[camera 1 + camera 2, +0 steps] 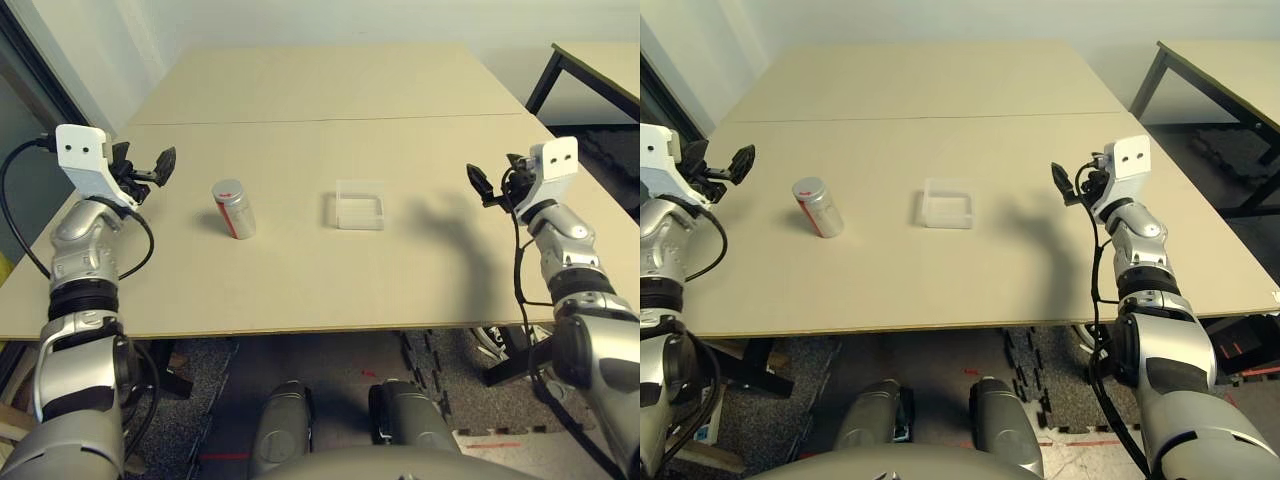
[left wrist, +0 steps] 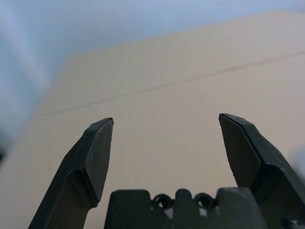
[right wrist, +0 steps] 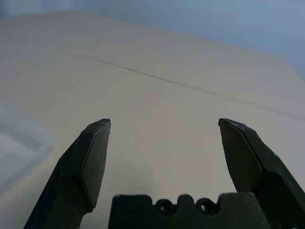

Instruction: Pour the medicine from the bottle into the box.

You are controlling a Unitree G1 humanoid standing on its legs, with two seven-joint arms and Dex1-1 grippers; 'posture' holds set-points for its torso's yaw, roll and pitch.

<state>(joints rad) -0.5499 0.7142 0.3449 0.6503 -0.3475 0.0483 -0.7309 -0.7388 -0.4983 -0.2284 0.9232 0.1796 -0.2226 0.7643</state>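
While both arms hang raised at the table's (image 1: 300,290) sides, the head views show the bottle (image 1: 234,210) upright left of centre with its cap on, and the box (image 1: 360,211) near it toward the right, apart from it. Left wrist view: the left pincer (image 2: 166,143) gapes wide, empty. Right wrist view: the right pincer (image 3: 164,143) is equally wide — the box's blurred edge beside 1 finger. Probably light, stiff and slick, the bottle is best gripped mid-body, below the cap.
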